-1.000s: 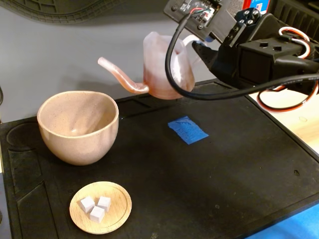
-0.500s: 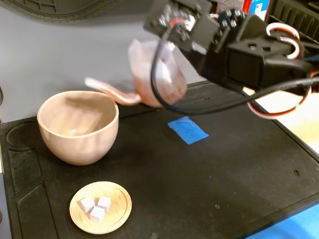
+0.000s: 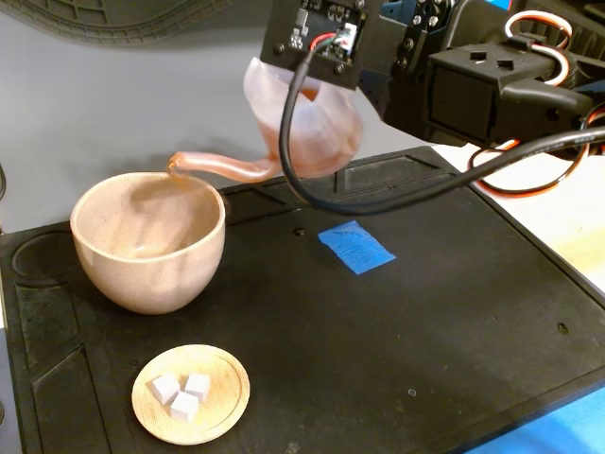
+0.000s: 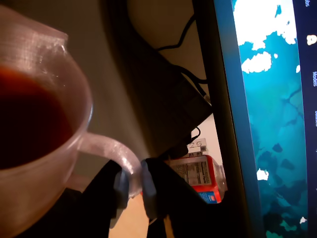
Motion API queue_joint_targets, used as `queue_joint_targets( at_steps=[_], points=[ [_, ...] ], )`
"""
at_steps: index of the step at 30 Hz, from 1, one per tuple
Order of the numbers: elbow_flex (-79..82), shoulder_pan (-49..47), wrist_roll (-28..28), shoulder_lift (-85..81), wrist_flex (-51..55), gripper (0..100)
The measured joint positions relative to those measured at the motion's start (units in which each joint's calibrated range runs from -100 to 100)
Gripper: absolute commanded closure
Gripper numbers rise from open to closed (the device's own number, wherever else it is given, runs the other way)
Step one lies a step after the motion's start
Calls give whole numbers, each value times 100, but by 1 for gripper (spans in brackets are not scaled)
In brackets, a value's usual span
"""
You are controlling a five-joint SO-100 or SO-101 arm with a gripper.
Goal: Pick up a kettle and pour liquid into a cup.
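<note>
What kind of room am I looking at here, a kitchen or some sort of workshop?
Probably a hobby or lab workbench, not a kitchen. A black compartmented work mat covers the table, blue tape marks a spot on it, and a lit computer monitor stands close behind the arm in the wrist view.

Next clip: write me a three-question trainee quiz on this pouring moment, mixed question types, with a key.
1. True or false: the kettle rests on the black mat.
2. In the fixed view, the spout tip is: A) above the cup's rim, B) above the wooden dish, C) above the blue tape.
3. In the wrist view, what part of the kettle do the gripper's fingers clamp?

Key
1. False: it is held in the air, tilted toward the cup.
2. A.
3. The loop handle; dark reddish liquid shows inside the kettle.
</note>
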Motion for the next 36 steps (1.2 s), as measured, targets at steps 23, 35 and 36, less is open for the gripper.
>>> queue_joint_targets(
  at_steps=[23,35,36],
  points=[
    [0,8,733,0,0,99],
    [0,8,733,0,0,99],
    [0,8,733,0,0,99]
  ],
)
